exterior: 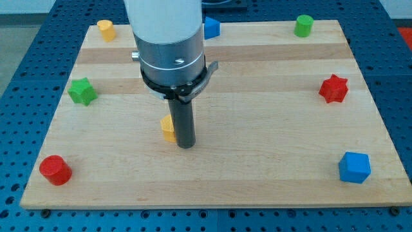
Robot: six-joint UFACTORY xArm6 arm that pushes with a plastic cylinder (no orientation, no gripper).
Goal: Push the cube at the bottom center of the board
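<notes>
Dark and straight, the rod ends at my tip (185, 146), which rests on the wooden board (257, 187) slightly left of its centre. Note that this arm carries no pincer, so there is no released or clenched state to report; the rod alone does the work.

Just to the view's left of the tip, a yellow block (168, 128) sits touching or nearly touching the rod. The rod hides its right part, so you cannot confirm its shape; it may be a cube or another solid.

Farther out, you find a blue cube (354, 167) at the view's bottom right, a red cylinder (55, 170) at the bottom left, a green star (82, 91) at the left edge, a red star (333, 88) at the right, and along the top a yellow heart (105, 29), a blue block (211, 27) and a green cylinder (304, 25).

The step in hand appears to be the approach: the blue cube is the piece to push to the bottom centre. Next, take the tip round to its far right side, then push leftward, keeping the line through its middle so that it slides rather than spins away.
</notes>
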